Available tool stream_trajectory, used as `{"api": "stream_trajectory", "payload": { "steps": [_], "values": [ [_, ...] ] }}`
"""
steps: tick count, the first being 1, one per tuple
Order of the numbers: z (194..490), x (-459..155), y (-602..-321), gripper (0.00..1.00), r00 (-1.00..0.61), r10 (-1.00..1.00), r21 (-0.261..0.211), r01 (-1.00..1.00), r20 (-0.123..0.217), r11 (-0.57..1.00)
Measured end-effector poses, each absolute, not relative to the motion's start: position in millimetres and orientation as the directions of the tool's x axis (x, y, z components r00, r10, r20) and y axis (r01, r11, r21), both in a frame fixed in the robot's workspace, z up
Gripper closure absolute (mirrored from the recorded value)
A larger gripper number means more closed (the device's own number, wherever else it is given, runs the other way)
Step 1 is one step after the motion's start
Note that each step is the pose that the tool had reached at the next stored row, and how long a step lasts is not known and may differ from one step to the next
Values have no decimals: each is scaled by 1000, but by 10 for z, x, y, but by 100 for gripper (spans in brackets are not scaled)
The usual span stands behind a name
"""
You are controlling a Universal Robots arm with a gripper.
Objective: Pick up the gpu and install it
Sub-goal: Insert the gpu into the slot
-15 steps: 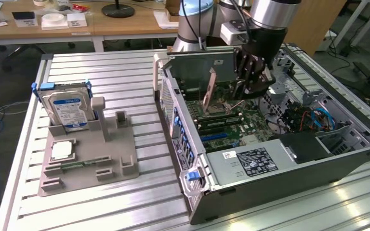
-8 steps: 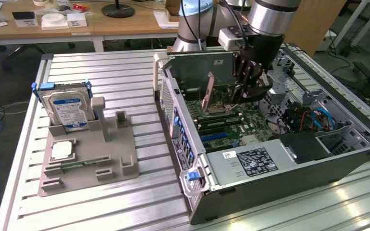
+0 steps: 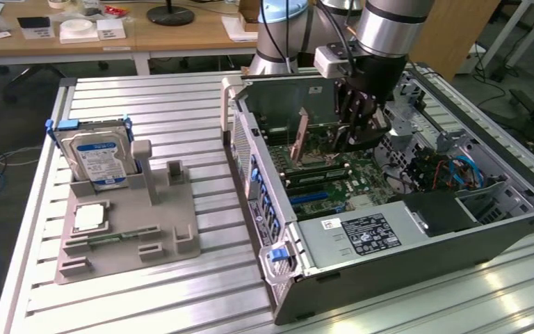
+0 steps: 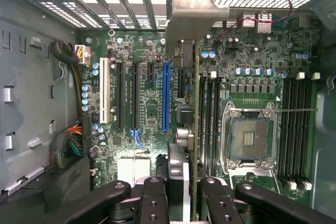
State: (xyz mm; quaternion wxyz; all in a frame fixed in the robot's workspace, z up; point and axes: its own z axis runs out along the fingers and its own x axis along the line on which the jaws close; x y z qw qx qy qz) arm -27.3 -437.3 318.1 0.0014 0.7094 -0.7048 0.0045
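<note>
The gpu (image 4: 195,103) appears edge-on in the wrist view as a thin card with its pale metal bracket (image 4: 190,11) at the far end, near the case's rear slot openings. My gripper (image 4: 185,195) is shut on it, one dark finger (image 4: 155,200) on each side. The card hangs above the green motherboard (image 4: 147,108), just beside the long blue slot (image 4: 166,95) and not seated in any slot. In the exterior view my gripper (image 3: 358,132) reaches down into the open computer case (image 3: 388,209), with the card's pale bracket (image 3: 299,139) toward the exterior view's left.
The empty CPU socket (image 4: 249,137) and memory slots (image 4: 210,114) lie close beside the card. On the exterior view's left, a grey fixture (image 3: 170,229) holds a silver hard drive (image 3: 100,156), a CPU chip (image 3: 91,217) and a green memory stick (image 3: 119,238). Cables (image 4: 76,140) sit inside the case.
</note>
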Motion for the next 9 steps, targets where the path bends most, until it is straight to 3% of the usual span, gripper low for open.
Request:
{"api": "stream_trajectory", "payload": {
  "steps": [9],
  "values": [
    [3096, -273, -4372, 72, 7, -1000, -4, -1000, 8, -7]
  ]
}}
